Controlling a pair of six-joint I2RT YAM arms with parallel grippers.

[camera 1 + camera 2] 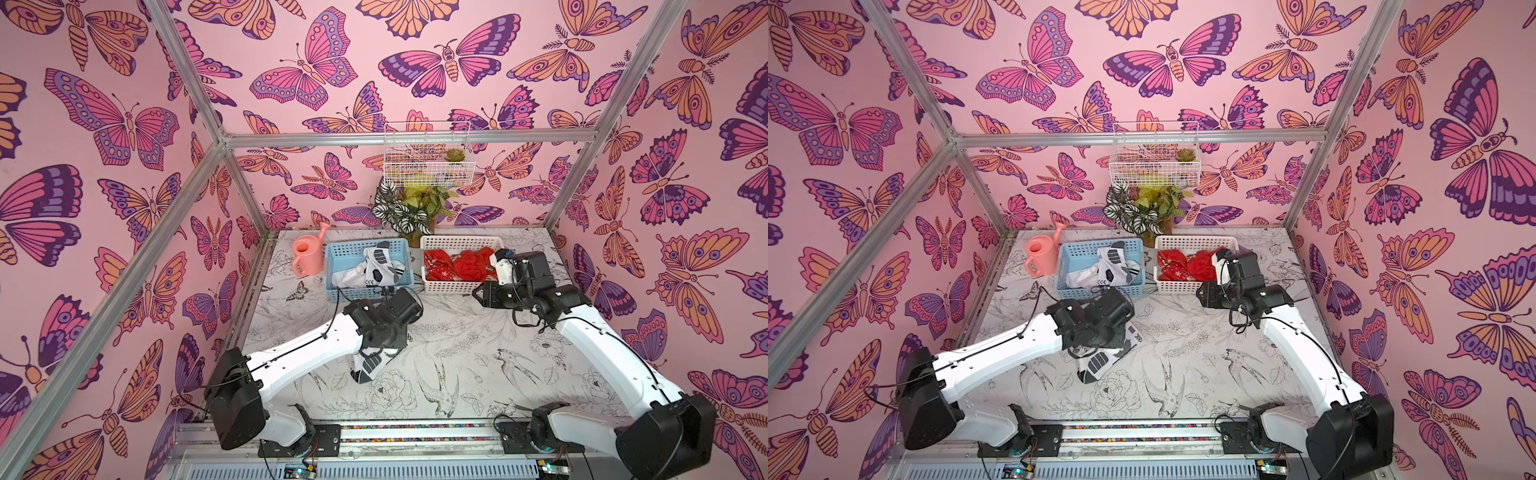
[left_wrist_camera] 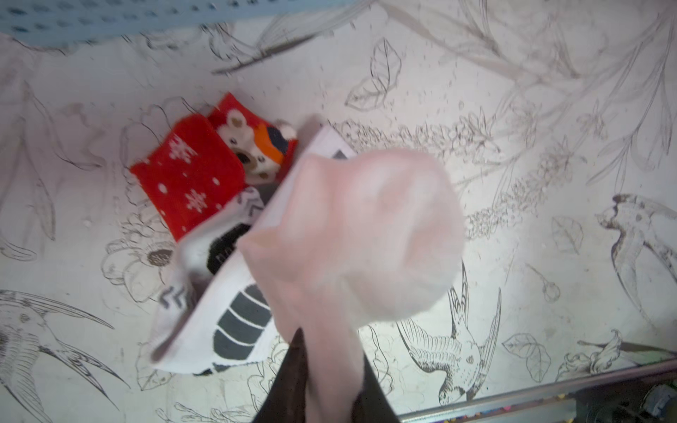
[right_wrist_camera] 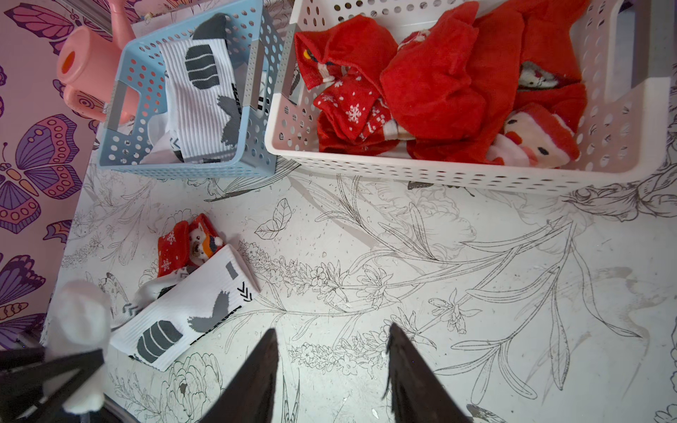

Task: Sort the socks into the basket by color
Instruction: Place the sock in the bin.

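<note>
My left gripper [image 2: 329, 344] is shut on a plain white sock [image 2: 366, 234] that hangs bunched above the table. Below it lie a white sock with grey blocks [image 3: 190, 311], also in a top view [image 1: 368, 365], another white sock [image 2: 219, 245] partly under it, and a red snowflake sock with a bear face [image 2: 190, 175]. The blue basket [image 1: 332, 249] holds white socks [image 1: 378, 266]. The white basket [image 1: 457, 241] holds red socks [image 1: 457, 264]. My right gripper [image 3: 332, 329] hovers open and empty over the table in front of the white basket.
A pink watering can [image 1: 305, 253] stands left of the blue basket. Behind the baskets is a potted plant [image 1: 411, 208], with a wire basket [image 1: 428, 153] on the wall above it. Metal frame posts edge the table.
</note>
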